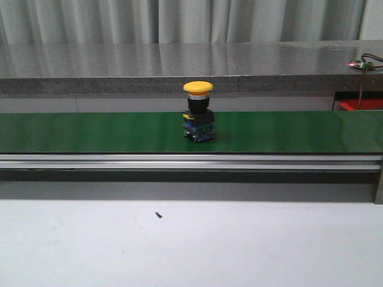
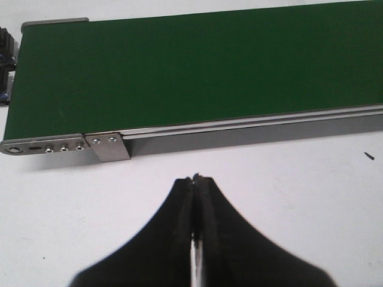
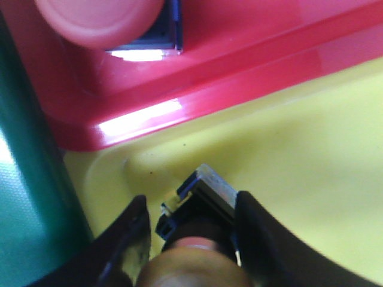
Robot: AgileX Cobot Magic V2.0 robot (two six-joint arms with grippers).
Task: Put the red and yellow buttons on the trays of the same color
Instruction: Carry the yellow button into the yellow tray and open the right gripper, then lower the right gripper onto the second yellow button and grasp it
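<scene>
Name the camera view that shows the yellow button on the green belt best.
Front view: the yellow button stands upright, whole and unobstructed on the green belt. The left wrist view shows only bare belt; the right wrist view shows trays, not this button.
</scene>
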